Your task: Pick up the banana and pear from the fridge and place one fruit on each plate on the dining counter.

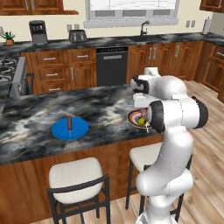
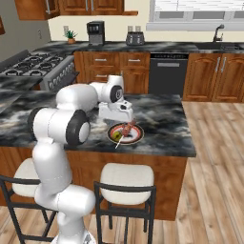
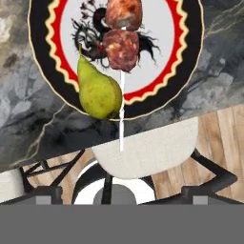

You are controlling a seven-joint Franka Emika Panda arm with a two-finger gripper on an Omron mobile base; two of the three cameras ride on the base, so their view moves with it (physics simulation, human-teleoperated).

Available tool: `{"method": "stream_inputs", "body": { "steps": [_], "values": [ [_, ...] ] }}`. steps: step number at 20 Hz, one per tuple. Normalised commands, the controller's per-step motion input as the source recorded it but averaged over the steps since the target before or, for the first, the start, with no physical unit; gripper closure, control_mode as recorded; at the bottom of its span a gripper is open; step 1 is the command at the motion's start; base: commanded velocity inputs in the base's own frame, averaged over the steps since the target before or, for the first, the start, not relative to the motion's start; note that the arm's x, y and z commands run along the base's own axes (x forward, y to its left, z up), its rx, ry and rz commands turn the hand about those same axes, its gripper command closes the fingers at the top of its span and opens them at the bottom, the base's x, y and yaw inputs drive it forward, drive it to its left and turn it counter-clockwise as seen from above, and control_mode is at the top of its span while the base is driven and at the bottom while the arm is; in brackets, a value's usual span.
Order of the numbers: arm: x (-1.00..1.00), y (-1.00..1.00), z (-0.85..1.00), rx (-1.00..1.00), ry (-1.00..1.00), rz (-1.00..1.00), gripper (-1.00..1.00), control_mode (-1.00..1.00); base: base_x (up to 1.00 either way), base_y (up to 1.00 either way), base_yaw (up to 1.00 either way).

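Observation:
The pear (image 3: 97, 90), yellow-green, lies on the pale plate (image 3: 162, 47), near its rim, which is black with a red zigzag. It rests beside a meat skewer (image 3: 123, 35). That plate (image 2: 136, 137) sits near the front edge of the dining counter (image 1: 35, 118), and the pear (image 2: 117, 136) is on its near side. My gripper (image 2: 123, 120) hangs just above the plate, open and holding nothing, its fingertips (image 3: 47, 194) spread wide. The blue plate (image 1: 59, 131) lies to the left and carries a brown skewer (image 1: 69, 122). The banana and the fridge are out of view.
Two white-cushioned stools (image 1: 76, 175) (image 2: 126, 176) stand under the counter's front edge. A stove (image 2: 33, 66) stands at the far left. A black dishwasher (image 1: 111, 65) and wooden cabinets line the back wall. Wood floor runs along the right.

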Motion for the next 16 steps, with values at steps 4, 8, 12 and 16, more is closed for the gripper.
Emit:
{"method": "stream_inputs", "body": {
  "steps": [4,8,12,16],
  "values": [
    [-1.0,-0.26,0.27,0.07,-0.18,0.21,-1.0,-1.0,0.0,0.0,0.0],
    [-1.0,-0.04,0.75,0.08,-0.3,0.18,-1.0,-1.0,0.0,0.0,0.0],
    [-0.91,0.01,0.94,0.01,-0.38,0.09,-1.0,-1.0,0.0,0.0,0.0],
    [-0.88,0.08,0.81,0.0,-0.34,0.05,-1.0,-1.0,0.0,0.0,0.0]
  ]
}}
